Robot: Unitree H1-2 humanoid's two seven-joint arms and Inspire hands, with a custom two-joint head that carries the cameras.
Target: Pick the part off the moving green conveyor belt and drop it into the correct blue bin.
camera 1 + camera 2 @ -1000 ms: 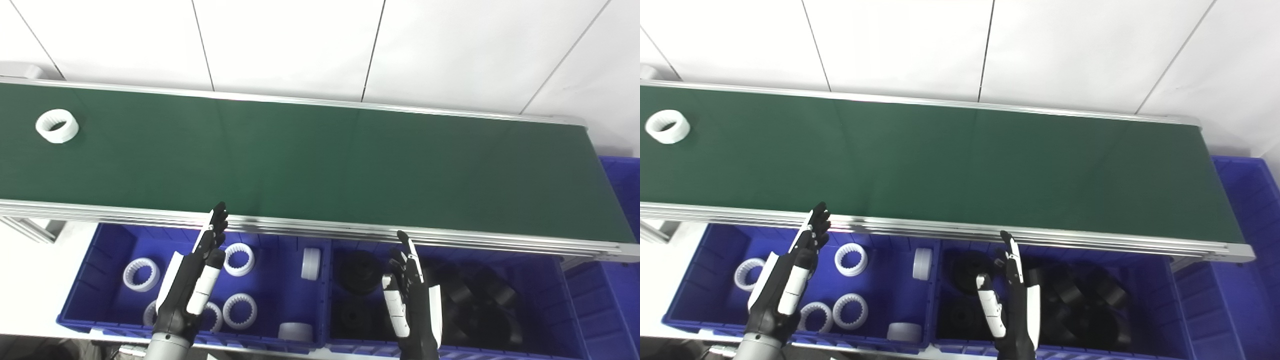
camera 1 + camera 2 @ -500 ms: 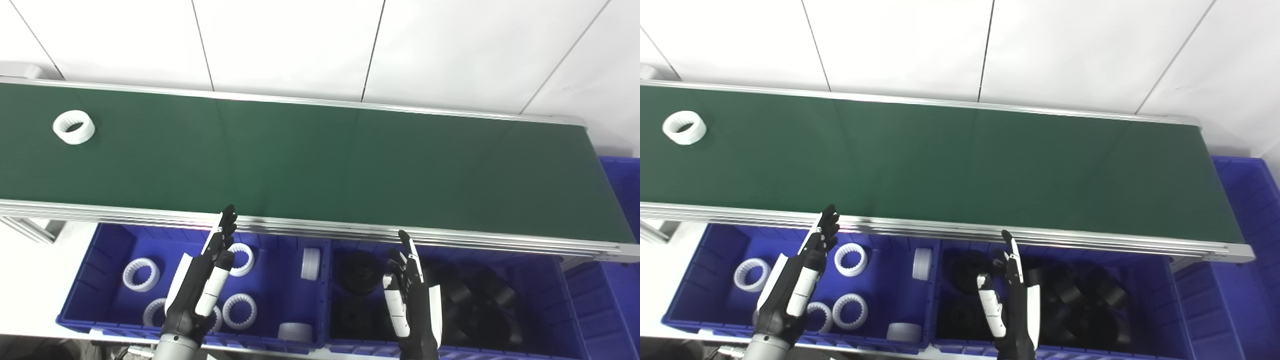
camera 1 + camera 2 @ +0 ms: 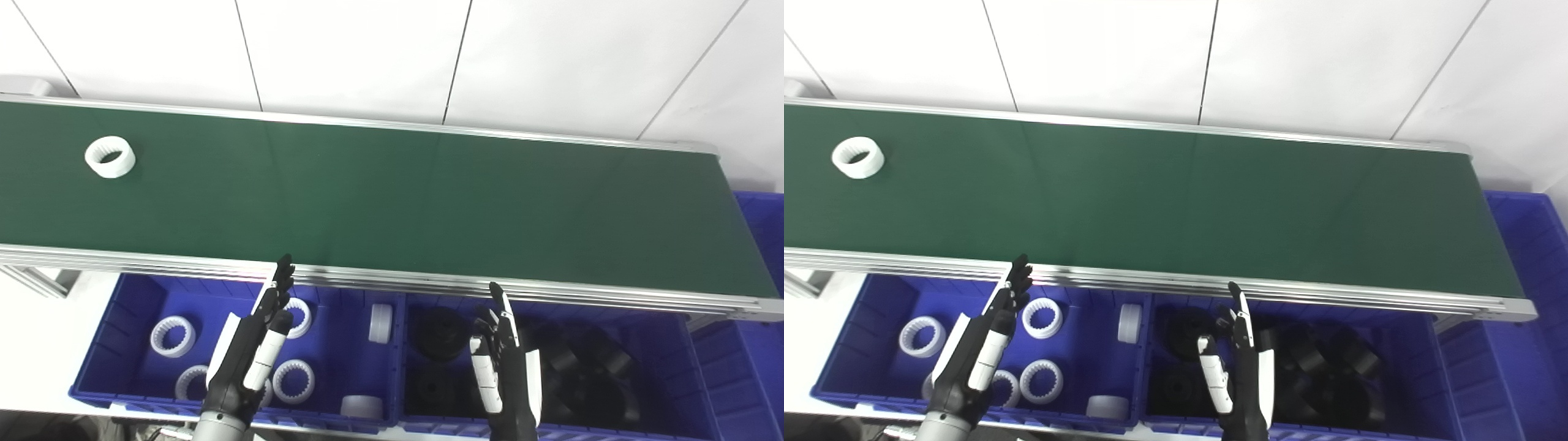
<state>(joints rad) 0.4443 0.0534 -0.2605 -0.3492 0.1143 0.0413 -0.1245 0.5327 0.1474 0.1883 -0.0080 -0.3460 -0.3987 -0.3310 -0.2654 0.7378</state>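
A white toothed ring (image 3: 110, 157) lies on the green conveyor belt (image 3: 392, 196) at its far left. My left hand (image 3: 251, 352) hovers open over the left blue bin (image 3: 128, 300), which holds several white rings; its fingertips reach the belt's near rail. Over the right blue bin (image 3: 680, 343), which holds black parts, my right hand (image 3: 505, 373) is open with only the index finger straight and nothing in it. Both hands are far from the ring on the belt.
The belt's metal rail (image 3: 429, 283) runs between the bins and the belt. Another blue bin (image 3: 762, 245) stands past the belt's right end. A white tiled wall rises behind the belt.
The white ring has ridden rightward along the belt. My left hand has shifted a little to the right and lower. The right hand has stayed put.
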